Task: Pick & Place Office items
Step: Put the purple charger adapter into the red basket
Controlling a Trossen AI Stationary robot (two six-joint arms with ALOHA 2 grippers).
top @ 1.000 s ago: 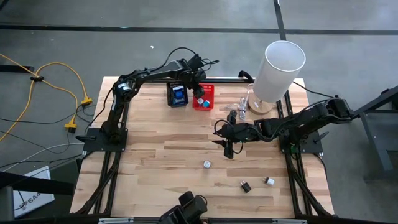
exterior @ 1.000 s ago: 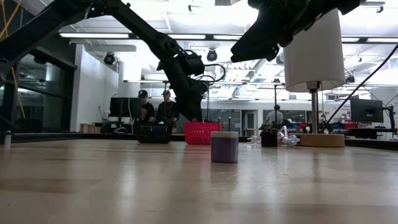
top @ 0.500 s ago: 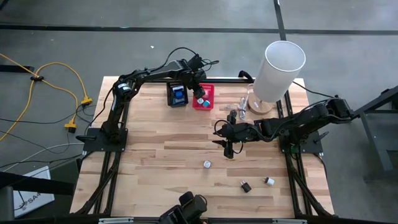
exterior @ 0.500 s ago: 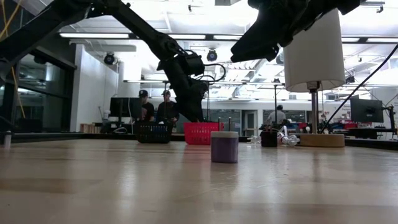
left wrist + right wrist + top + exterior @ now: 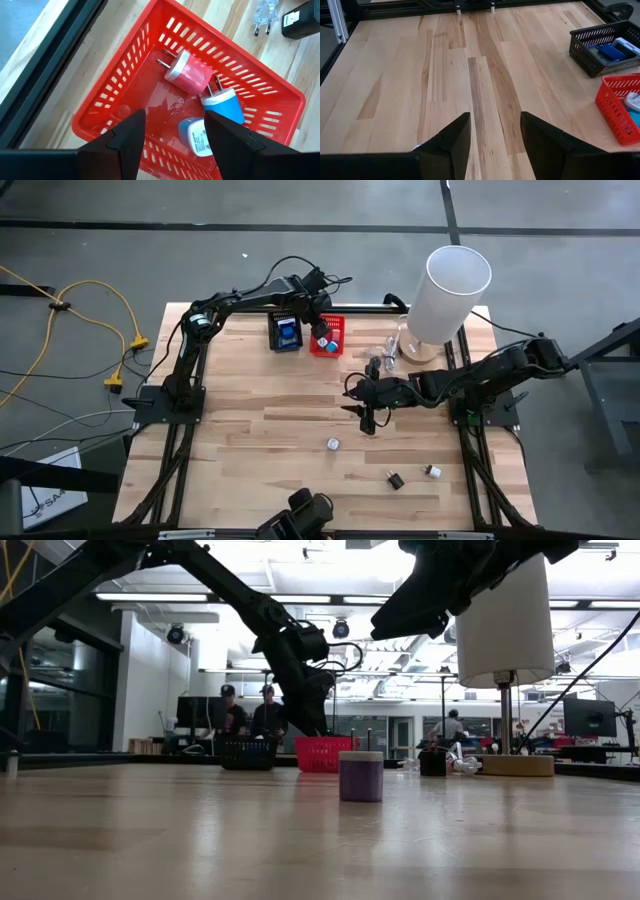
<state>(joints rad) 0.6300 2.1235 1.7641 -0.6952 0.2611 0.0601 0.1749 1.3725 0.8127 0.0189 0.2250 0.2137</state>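
Lying in red basket [image 5: 125, 95]: pink, blue-white plugs [image 5: 222, 105] | both fingers apart, empty

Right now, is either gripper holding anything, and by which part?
Nothing is held. The left gripper hangs open over the red mesh basket; the right gripper is open above bare table.

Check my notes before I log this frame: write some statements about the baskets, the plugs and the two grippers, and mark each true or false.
1. The left gripper hangs open over the red basket. True.
2. The red basket is empty. False: it holds three plug adapters, one pink, two blue and white.
3. The right gripper grips the red basket's rim. False: it hangs open over bare table, apart from both baskets.
4. The black basket stands beside the red one. True.
5. Three small pieces lie loose on the table's near half. True.
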